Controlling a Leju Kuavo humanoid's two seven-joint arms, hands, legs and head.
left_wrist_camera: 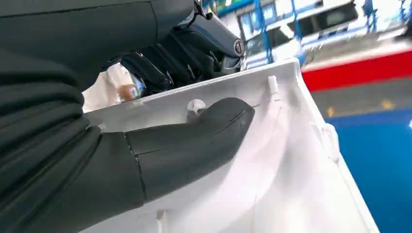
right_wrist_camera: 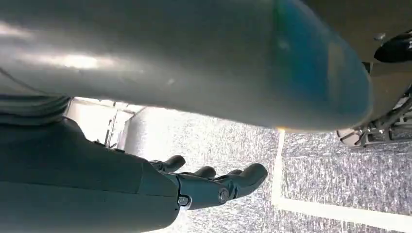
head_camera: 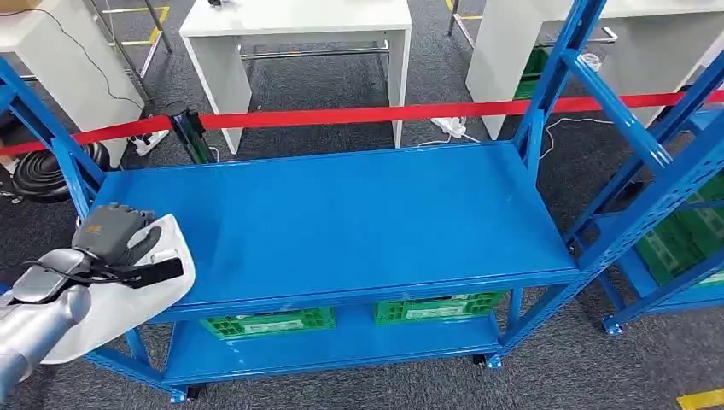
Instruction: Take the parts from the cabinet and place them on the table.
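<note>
Left hand (head_camera: 115,235) is gripping a white part (head_camera: 154,295) at the blue shelf's (head_camera: 341,222) corner. Right hand (right_wrist_camera: 214,184) is hanging w/ fingers apart, holding nothing

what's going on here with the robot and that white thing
The robot's left hand holds a white part at the near left corner of the blue shelf. In the left wrist view the thumb presses on the part's inner face, with the other fingers behind its edge. The part overhangs the shelf's corner; whether it rests on the shelf cannot be told. The right hand hangs over the carpet, holding nothing, fingers apart. Green crates sit on the lower shelf.
</note>
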